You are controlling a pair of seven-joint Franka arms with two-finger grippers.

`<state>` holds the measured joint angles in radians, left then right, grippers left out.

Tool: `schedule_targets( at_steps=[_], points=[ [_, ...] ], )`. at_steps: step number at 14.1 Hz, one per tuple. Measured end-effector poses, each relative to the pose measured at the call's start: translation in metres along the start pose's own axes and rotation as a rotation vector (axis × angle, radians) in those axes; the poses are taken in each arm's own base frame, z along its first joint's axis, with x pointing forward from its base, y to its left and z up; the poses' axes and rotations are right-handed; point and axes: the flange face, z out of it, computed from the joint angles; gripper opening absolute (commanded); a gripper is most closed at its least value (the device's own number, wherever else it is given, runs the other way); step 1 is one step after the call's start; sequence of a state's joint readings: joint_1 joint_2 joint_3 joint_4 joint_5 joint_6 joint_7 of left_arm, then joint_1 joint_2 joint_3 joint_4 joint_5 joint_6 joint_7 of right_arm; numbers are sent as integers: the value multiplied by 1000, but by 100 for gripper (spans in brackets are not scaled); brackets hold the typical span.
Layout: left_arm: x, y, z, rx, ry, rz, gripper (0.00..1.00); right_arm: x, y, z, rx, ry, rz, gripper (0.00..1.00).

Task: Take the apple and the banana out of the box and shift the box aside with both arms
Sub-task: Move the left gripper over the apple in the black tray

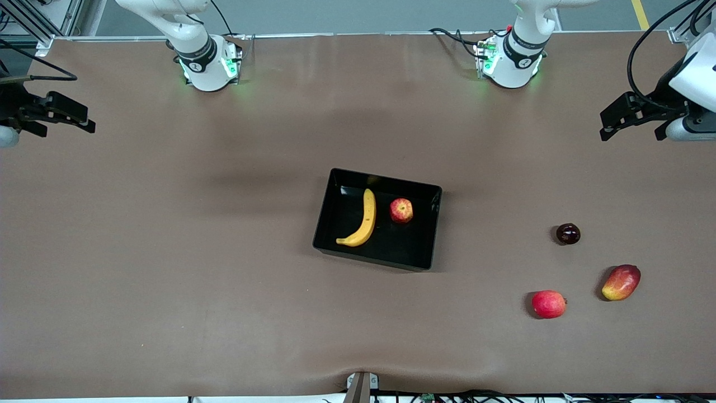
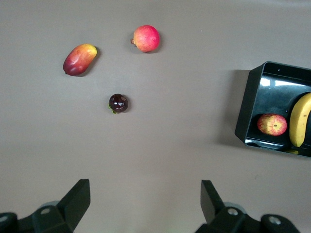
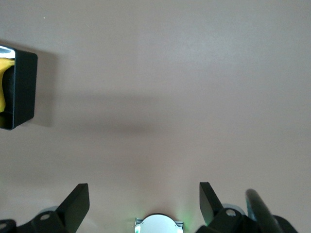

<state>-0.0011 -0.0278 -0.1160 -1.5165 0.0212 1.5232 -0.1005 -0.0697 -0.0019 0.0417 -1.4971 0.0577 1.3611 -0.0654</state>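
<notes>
Black box [image 1: 428, 232] sits mid-table w/ the banana [image 1: 363, 221] and apple [image 1: 401, 211] both inside, lying on its floor. Banana lies across the box toward the right arm's end, its curved tip nearest the front camera; apple is just beside it toward the left arm's end, not touching. Left wrist view shows the same pair: apple [image 2: 272, 124] next to banana [image 2: 300, 119] in the box [image 2: 248, 104]. Right wrist view catches only a corner of the box [image 3: 24, 87] w/ a sliver of banana [image 3: 3, 85]. Three loose fruits lie on the bare table toward the left arm's end, well apart from the box: a dark round fruit [image 1: 568, 233], a mango [image 1: 621, 282] and a plain red fruit [image 1: 549, 304], the red one nearest the front camera. Left gripper [image 1: 635, 120] hangs up over the table edge at its own end, fingers [image 2: 77, 196] spread wide, nothing btwn them. Right gripper [image 1: 59, 115] hangs over the table edge at the right arm's end, fingers [image 3: 77, 199] likewise wide apart and empty. Both arms wait, well clear of the box.
</notes>
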Motion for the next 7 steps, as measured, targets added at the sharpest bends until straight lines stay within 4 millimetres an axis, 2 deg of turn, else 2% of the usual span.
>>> schedule_targets(
  at_steps=[5, 7],
  points=[
    [0, 3, 0, 0, 0, 5, 100, 0, 0, 0, 0, -1, 0, 100],
    [0, 10, 4, 0, -10, 18, 100, -1, 0, -1, 0, -1, 0, 100]
  ],
)
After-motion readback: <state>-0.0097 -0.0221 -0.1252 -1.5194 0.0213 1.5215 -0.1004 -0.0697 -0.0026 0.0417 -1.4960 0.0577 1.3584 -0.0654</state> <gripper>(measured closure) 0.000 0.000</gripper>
